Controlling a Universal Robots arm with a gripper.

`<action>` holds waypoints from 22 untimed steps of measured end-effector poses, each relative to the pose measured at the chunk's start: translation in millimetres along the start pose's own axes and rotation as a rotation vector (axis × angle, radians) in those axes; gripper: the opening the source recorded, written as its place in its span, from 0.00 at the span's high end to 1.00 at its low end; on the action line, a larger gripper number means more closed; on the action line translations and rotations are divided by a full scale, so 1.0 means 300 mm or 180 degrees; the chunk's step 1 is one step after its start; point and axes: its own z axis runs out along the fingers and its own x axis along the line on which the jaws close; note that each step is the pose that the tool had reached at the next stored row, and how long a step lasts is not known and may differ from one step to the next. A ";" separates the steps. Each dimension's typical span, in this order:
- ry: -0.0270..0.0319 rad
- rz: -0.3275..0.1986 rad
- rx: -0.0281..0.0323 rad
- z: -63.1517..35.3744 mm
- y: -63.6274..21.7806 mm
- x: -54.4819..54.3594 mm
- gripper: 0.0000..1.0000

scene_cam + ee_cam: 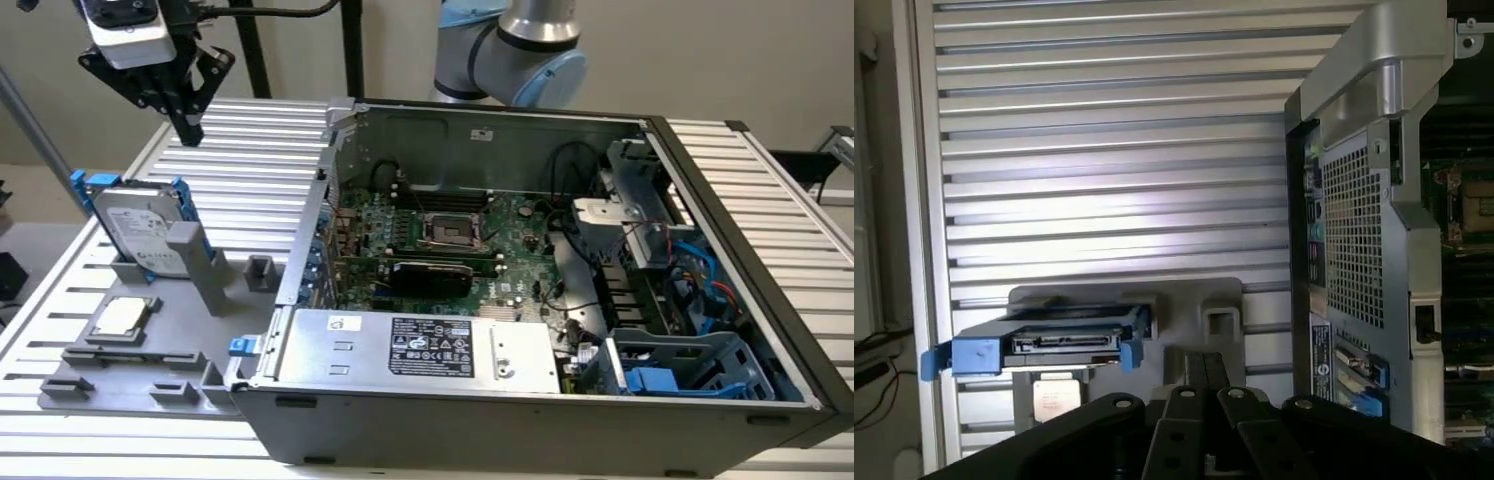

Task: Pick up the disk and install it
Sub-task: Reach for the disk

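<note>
The disk, a silver-grey hard drive with a white label and blue rails, stands on edge in a grey holder at the exterior view's left. My gripper hangs well above and behind it, fingers pointing down, shut with nothing between them. In the wrist view the disk shows edge-on, connector side toward the camera, with the shut gripper apart from it and off to its side. The open computer case sits at the exterior view's right of the holder.
A small square silver chip lies on the holder in front of the disk. Inside the case are a silver power supply box, the motherboard and a blue-grey drive cage. Everything rests on a slatted metal table.
</note>
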 end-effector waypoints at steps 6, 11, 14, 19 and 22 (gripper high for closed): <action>0.0005 0.0000 0.0003 0.013 -0.001 0.091 0.89; 0.0014 0.0001 0.0007 0.023 -0.003 0.168 0.89; 0.0021 0.0001 0.0009 0.030 -0.003 0.214 0.89; 0.0033 0.0001 0.0014 0.041 -0.005 0.290 0.89; 0.0043 0.0002 0.0018 0.047 -0.005 0.335 0.89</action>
